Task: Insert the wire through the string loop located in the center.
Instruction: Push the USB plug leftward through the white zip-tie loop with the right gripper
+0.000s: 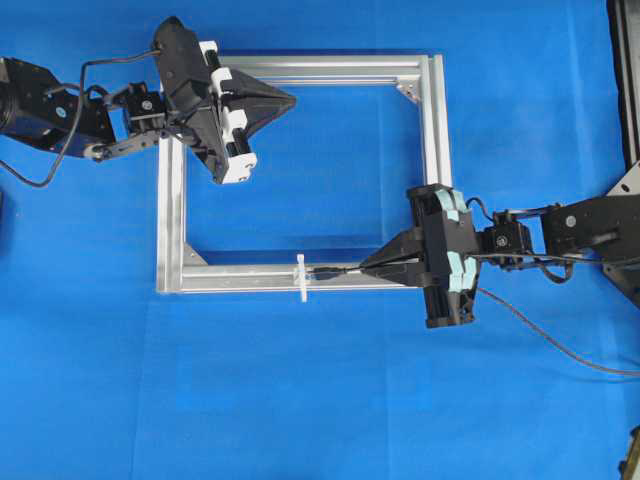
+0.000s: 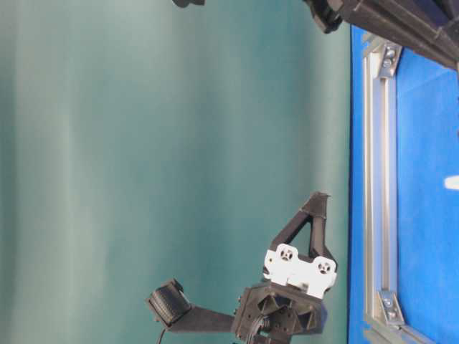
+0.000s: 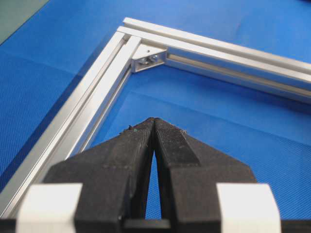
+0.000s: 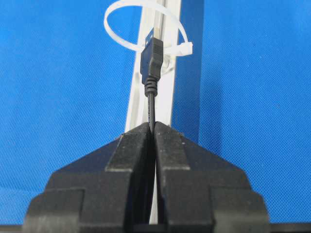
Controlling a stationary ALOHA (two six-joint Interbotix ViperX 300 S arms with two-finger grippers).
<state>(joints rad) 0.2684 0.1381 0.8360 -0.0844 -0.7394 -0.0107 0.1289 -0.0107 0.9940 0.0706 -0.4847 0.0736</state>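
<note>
The right gripper (image 4: 153, 127) is clamping the wire (image 4: 152, 109) just behind its plug, whose silver metallic tip is sitting at the mouth of the string loop (image 4: 116, 29), a thin white ring standing on the near bar of the aluminium frame (image 1: 432, 120). The left gripper (image 1: 290, 99), pressed closed and empty, is hovering over the frame's far left corner above the blue cloth (image 1: 320, 400).

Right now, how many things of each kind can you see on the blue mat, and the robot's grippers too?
Grippers: 2, left gripper and right gripper
Silver frame: 1
Wire: 1
String loop: 1
Total: 5
</note>
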